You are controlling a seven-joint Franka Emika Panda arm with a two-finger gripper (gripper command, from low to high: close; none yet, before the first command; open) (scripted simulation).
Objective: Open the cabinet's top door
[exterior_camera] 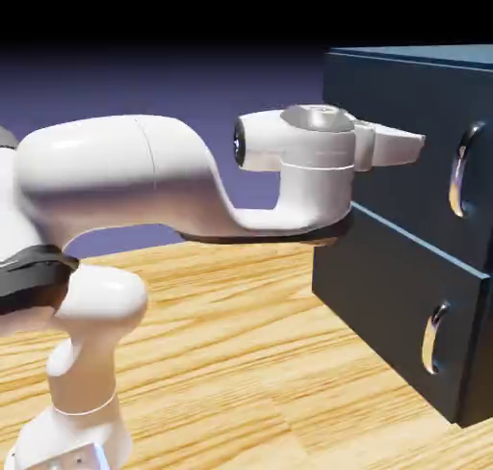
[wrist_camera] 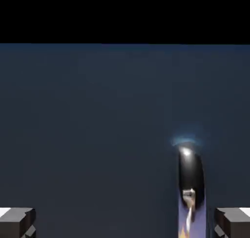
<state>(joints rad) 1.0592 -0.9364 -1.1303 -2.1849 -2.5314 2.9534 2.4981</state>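
Exterior view shows the top door (exterior_camera: pixel 409 155) of the cabinet (exterior_camera: pixel 404 295) not opened yet, its handle (exterior_camera: pixel 464 169) untouched, while the tool (exterior_camera: pixel 402 148) is spread wide and empty near it.

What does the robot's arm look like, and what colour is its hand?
The arm is glossy white, made of fat, rounded segments like smooth tubes, with a dark band at one joint near its base. No cables or markings show. The end effector has two small blocky grey fingertips, seen in the hand view.
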